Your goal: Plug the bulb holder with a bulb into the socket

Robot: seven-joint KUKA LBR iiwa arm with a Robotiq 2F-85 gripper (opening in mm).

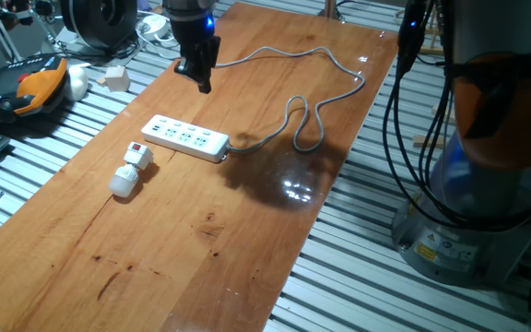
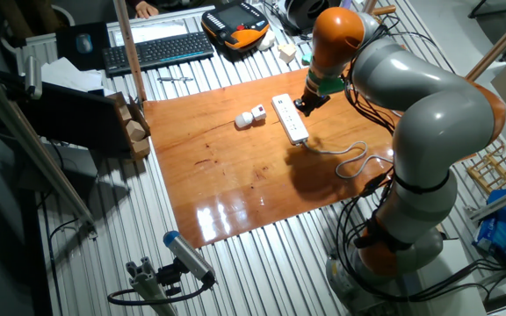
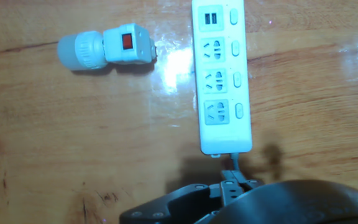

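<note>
Wooden table (image 1: 201, 231) lies flat on a ribbed metal bench (image 1: 487, 304), with a glossy reflection near its far edge. Robot arm (image 2: 429, 105), grey with orange joints, reaches over the table from its base beside the board. Grey cord (image 1: 312, 101) runs from one end of the power strip in loose loops across the wood toward the far edge. Power strip (image 1: 185, 137) lies flat, long and white, outlets facing up in a row; in the hand view it runs vertically (image 3: 221, 74), the cord leaving its lower end. Gripper (image 1: 198, 76) hangs above the table near the strip's cord end, holding nothing; fingers appear close together in one fixed view, but the spacing cannot be told for sure. Bulb holder (image 1: 130, 169) lies on its side on the wood, near the strip but apart from it, red switch (image 3: 127, 42) facing up, bulb (image 3: 81, 51) pointing away from the strip.
</note>
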